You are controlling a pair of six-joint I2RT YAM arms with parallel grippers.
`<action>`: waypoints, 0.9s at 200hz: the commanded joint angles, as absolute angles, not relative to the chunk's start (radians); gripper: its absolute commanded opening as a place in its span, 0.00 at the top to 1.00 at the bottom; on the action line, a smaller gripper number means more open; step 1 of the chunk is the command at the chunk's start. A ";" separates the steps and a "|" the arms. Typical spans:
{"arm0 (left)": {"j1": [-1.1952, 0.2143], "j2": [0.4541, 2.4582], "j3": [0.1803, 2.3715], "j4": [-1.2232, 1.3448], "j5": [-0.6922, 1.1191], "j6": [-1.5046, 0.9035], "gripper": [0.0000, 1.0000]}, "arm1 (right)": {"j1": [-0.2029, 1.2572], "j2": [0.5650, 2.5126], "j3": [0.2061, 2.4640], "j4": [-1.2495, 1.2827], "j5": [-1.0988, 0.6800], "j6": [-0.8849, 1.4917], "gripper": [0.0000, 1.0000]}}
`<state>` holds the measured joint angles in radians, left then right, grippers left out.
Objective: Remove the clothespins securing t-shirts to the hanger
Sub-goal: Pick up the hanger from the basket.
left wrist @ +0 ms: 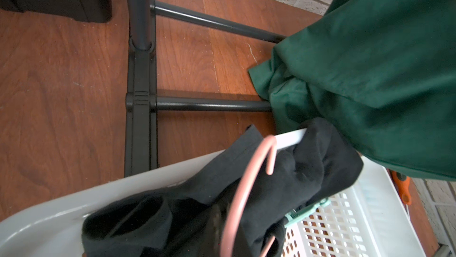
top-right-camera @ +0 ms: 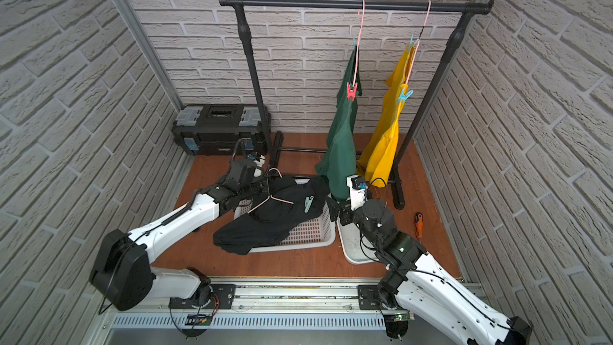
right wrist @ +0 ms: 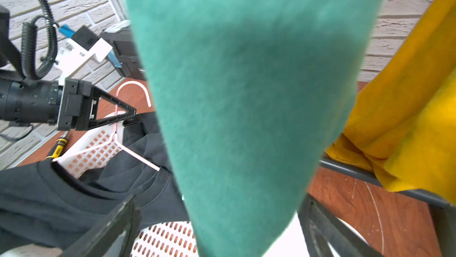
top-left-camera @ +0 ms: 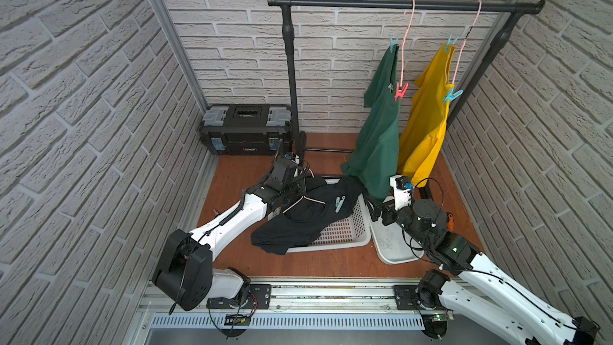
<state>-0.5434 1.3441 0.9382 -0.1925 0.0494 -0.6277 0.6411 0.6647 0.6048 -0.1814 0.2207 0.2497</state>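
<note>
L jaws pinch hanger [left wrist: 265,143] of black tee [top-left-camera: 292,230]; R jaws wide.

No writing we can read.

We find only one likely label: a small pale nameplate [top-left-camera: 249,149] low on the front of the black toolbox [top-left-camera: 247,124] by the back wall. It shows in both top views, again at [top-right-camera: 223,150], but its letters are too small and soft for us to make out. In the right wrist view the yellow-and-black tool handle [right wrist: 57,148] is too blurred for us to tell whether it carries any print.
</note>
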 commanded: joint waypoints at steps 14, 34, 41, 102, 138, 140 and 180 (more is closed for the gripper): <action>-0.534 1.269 0.962 -0.167 0.073 -0.542 1.00 | 0.634 0.631 0.621 -0.229 0.075 0.237 0.00; -0.534 1.235 0.970 -0.171 0.106 -0.500 1.00 | 0.634 0.633 0.624 -0.246 -0.044 0.223 0.00; -0.534 1.224 0.970 -0.169 0.122 -0.479 1.00 | 0.634 0.637 0.624 -0.251 -0.089 0.216 0.00; -0.534 1.082 0.949 -0.196 0.209 -0.259 1.00 | 0.634 0.709 0.626 -0.251 -0.327 0.194 0.02; -0.534 1.004 0.944 -0.249 0.276 -0.133 1.00 | 0.634 0.740 0.638 -0.262 -0.392 0.141 0.02; -0.534 1.002 0.944 -0.253 0.280 -0.126 1.00 | 0.634 0.743 0.641 -0.265 -0.397 0.138 0.02; -0.534 0.941 0.940 -0.339 0.286 -0.082 1.00 | 0.636 0.751 0.650 -0.267 -0.417 0.061 0.00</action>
<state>-0.5434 0.9806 0.9413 -0.2901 0.2619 -0.1623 0.6384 0.7563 0.6174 -0.2886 -0.3782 0.1345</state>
